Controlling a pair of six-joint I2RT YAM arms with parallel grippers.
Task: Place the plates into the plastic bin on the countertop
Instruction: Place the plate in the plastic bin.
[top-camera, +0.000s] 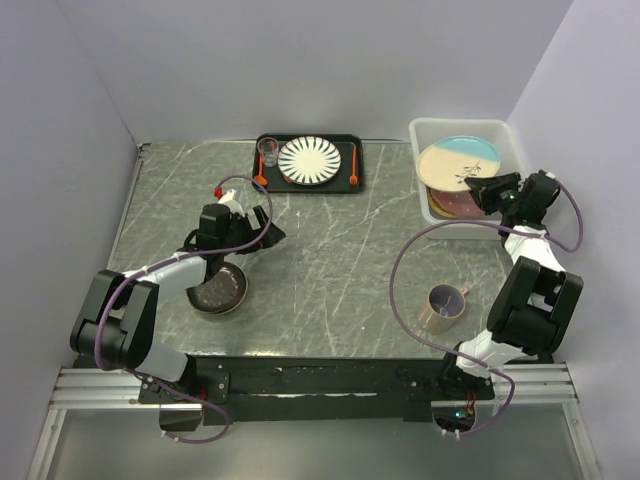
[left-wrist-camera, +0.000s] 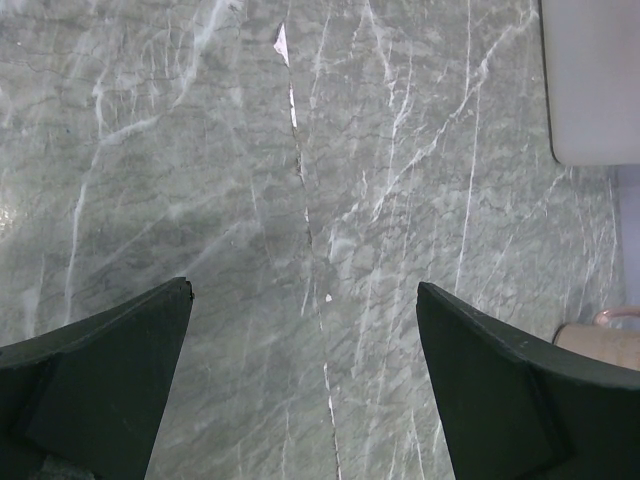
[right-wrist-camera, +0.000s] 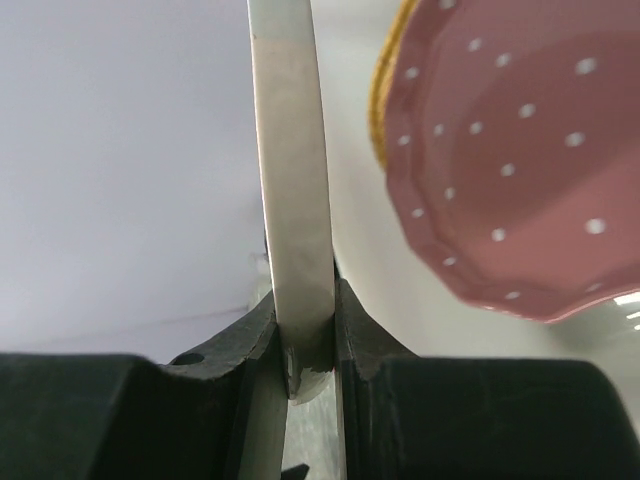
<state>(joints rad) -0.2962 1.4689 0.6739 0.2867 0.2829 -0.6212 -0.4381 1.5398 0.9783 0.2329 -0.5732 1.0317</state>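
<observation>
My right jaws are clamped on the rim of the pale blue-cream plate (top-camera: 458, 163), one finger against each face. In the right wrist view that rim (right-wrist-camera: 290, 200) runs edge-on between the fingers. The plate sits over the plastic bin (top-camera: 430, 128) at the far right corner of the bench (top-camera: 340, 250). It covers most of the pink plate with white dots (right-wrist-camera: 510, 150), which lies inside the bin. At the gripped edge the two plates stand apart. A tan rim (right-wrist-camera: 385, 90) shows behind the pink plate.

My left jaws are spread wide and hold nothing. They hang over bare marble-look bench, with a corner of the bin (left-wrist-camera: 590, 80) at the upper right of the left wrist view. The dark brown patterned plate (top-camera: 218, 290) lies on the bench just beside my left arm, outside the bin.

A pink mug (top-camera: 443, 305) stands on the bench near my right arm. A black tray (top-camera: 350, 160) at the far edge carries a white plate with dark radial stripes (top-camera: 309, 160) and a small glass (top-camera: 268, 150).
</observation>
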